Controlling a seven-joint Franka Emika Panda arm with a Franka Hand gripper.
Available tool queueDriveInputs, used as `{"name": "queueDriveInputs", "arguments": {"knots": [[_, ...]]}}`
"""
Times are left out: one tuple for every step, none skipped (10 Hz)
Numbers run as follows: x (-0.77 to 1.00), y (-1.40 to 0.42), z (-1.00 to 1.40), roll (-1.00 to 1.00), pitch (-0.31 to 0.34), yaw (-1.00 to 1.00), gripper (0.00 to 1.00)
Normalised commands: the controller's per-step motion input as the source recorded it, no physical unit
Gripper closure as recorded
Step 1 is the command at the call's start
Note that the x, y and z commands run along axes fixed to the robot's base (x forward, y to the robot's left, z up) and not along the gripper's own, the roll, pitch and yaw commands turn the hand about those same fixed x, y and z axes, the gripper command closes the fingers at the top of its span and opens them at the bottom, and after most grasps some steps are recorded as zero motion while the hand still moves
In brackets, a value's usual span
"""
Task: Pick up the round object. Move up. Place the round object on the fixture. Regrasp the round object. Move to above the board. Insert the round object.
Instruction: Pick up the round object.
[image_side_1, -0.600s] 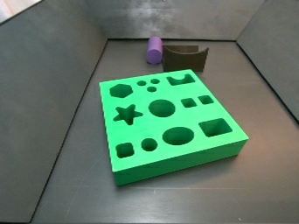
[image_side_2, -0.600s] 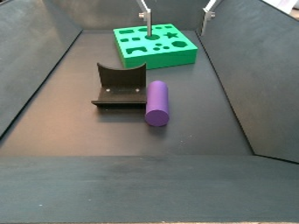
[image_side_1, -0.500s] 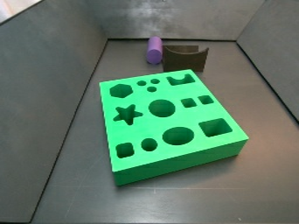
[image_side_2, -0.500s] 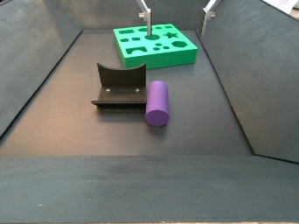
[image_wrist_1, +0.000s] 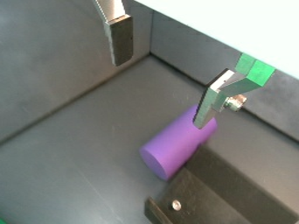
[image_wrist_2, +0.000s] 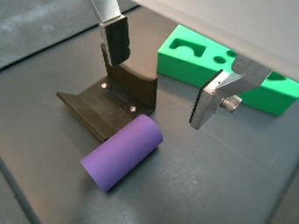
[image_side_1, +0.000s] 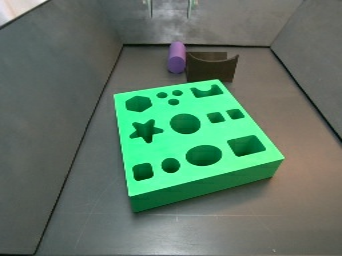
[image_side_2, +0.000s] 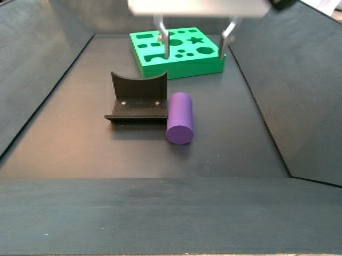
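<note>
The round object, a purple cylinder peg (image_side_2: 181, 117), lies on its side on the dark floor right beside the fixture (image_side_2: 138, 97). Both also show in a side view, the peg (image_side_1: 175, 58) and the fixture (image_side_1: 213, 65) near the back wall. The green board (image_side_1: 191, 140) lies apart from them. My gripper (image_side_2: 195, 42) hangs open and empty, high above the floor. In both wrist views the peg (image_wrist_1: 176, 147) (image_wrist_2: 122, 153) lies below the open gripper (image_wrist_1: 162, 94) (image_wrist_2: 156, 96), untouched. In a side view the gripper (image_side_1: 173, 14) shows only faintly at the top edge.
Grey walls close in the floor on all sides. The fixture (image_wrist_2: 111, 96) stands beside the peg, and a corner of the board (image_wrist_2: 222, 66) lies beyond it. A wall corner (image_wrist_1: 146, 57) lies close behind the peg.
My gripper has come down: its body now shows at the top of a side view where only the finger ends showed before. The peg, fixture and board have not moved.
</note>
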Motion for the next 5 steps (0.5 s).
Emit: {"name": "queueDriveInputs", "arguments": {"knots": [[0.37, 0.0, -0.68, 0.01, -0.077, -0.03, 0.0], [0.22, 0.0, -0.7, 0.02, -0.106, -0.03, 0.0], [0.0, 0.0, -0.02, 0.0, 0.0, 0.0, 0.0], [0.0, 0.0, -0.28, 0.03, 0.0, 0.0, 0.0], [0.0, 0.0, -0.42, 0.01, -0.019, 0.0, 0.0]]}}
